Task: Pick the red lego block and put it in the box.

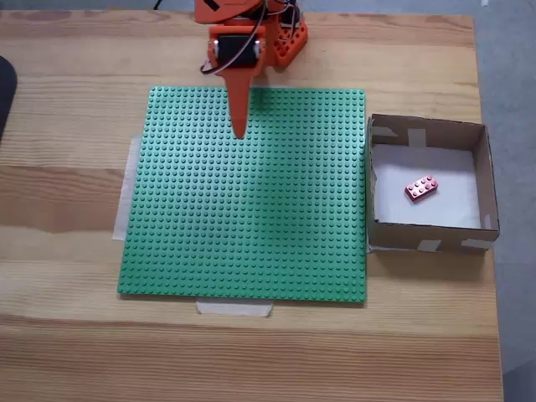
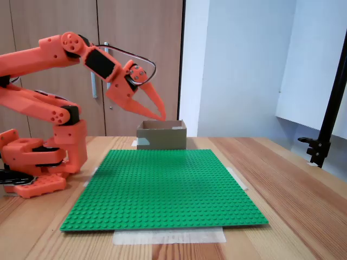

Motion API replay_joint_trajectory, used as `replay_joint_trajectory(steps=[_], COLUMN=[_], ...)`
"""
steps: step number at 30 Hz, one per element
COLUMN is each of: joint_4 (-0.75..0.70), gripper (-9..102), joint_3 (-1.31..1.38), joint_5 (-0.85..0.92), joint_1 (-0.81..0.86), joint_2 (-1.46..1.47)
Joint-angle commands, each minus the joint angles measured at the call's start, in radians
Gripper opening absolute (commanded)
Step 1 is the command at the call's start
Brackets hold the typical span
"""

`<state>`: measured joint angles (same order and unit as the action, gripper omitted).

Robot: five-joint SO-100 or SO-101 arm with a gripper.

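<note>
I see the red lego block (image 1: 421, 188) lying on the white floor of the box (image 1: 484, 172) – delivered, I judge. My fingers (image 2: 160, 113) taper together, empty, raised above the green baseplate (image 1: 251, 218) on the bench (image 1: 75, 201) – clear of the box.

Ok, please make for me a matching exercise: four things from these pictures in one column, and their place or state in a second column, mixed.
Things:
1. red lego block
2. box
3. green baseplate
4. gripper

Places or states:
a. taped flat on the table's middle
b. raised over the baseplate, holding nothing
c. lying on the white box bottom
d. beside the baseplate's right edge in the fixed view from above

Pairs: 1-c, 2-d, 3-a, 4-b
</note>
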<state>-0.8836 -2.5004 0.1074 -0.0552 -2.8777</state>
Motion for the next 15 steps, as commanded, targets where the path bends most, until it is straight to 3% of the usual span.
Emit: replay_joint_trajectory(steps=[1, 15], joint_4=[-0.006, -0.009], gripper=[-1, -1], joint_3=[-0.037, -0.285], joint_5=[-0.002, 0.003], joint_1=[0.011, 0.054], joint_2=[-0.046, -0.225])
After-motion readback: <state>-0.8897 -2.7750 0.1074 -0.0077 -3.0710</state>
